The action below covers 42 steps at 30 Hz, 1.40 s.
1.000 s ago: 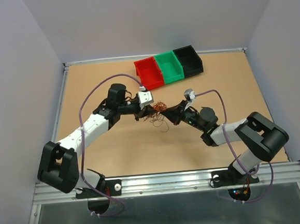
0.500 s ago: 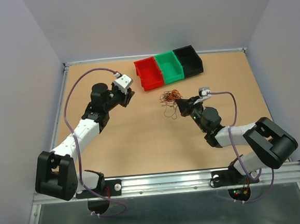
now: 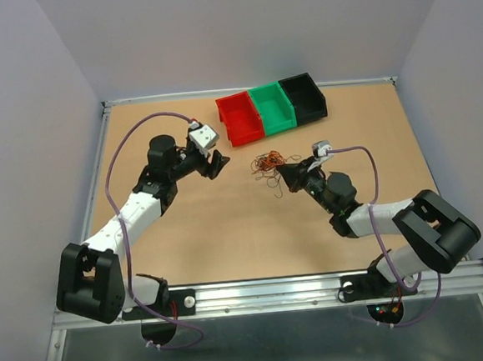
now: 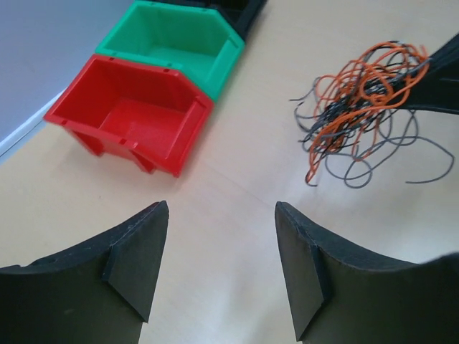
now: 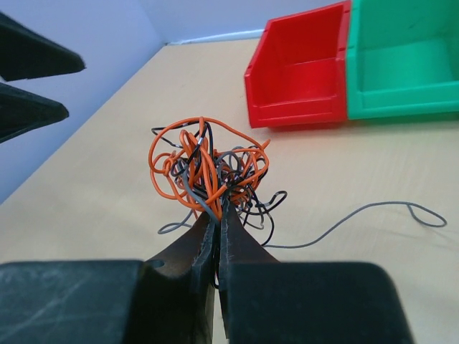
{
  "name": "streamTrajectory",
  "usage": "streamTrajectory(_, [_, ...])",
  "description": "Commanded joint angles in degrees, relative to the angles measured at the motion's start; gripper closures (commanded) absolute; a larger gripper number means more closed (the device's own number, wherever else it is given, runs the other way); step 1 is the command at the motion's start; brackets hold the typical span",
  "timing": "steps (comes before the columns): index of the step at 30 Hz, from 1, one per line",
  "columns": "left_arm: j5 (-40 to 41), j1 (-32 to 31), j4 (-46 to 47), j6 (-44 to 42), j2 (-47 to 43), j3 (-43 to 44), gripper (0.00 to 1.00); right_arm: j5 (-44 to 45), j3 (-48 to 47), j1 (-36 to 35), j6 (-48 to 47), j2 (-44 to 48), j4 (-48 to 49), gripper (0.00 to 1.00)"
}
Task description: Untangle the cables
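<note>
Between the right fingers (image 5: 188,252), cables (image 5: 203,161) sit pinched.

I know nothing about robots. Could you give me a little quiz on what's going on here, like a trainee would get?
1. True or false: the left fingers stand open with nothing between them.
2. Which fingers pinch the cables? A the left fingers, B the right fingers, C both.
3. Fill in: the middle bin of the three is ___.
Key: 1 true; 2 B; 3 green.
</note>
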<state>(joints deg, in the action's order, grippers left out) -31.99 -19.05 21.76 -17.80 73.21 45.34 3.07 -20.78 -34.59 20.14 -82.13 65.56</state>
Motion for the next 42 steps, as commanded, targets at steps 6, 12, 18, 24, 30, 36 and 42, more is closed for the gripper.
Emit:
streamTrajectory(6, [-10.6, -5.6, -2.3, -7.9, -2.3, -0.5, 0.28, -16.4, -4.2, -0.3, -2.7, -2.0, 2.3, 0.99])
streamTrajectory(12, [-10.5, -7.9, -4.1, -10.6, -2.9, -1.0, 0.28, -19.8, -5.7, -0.9, -2.7, -3.5, 2.2, 0.99])
streamTrajectory(18, [-8.8, -9.2, -4.9, -10.8, -1.3, 0.0, 0.28, -21.9, -6.3, -1.9, -3.4, -3.8, 2.3, 0.99])
streamTrajectory(24, [-7.6, -10.2, -7.3, -12.1, 1.1, 1.5, 0.29, -20.9, -6.4, -2.1, -3.2, -3.8, 2.2, 1.00])
streamTrajectory(30, [-6.2, -10.4, -8.0, -13.0, 1.2, 1.7, 0.29, -14.3, -5.3, -2.2, -2.0, -2.7, 2.2, 1.00])
streamTrajectory(36, [-5.0, -10.7, -7.9, -13.2, 2.2, 2.0, 0.29, -12.7, -3.1, -2.1, -2.2, 0.5, 2.3, 0.99])
streamTrajectory(42, [-4.2, -11.0, -8.3, -13.5, 3.9, 2.7, 0.31, -13.4, -2.2, -2.2, -2.2, 2.1, 2.2, 0.99])
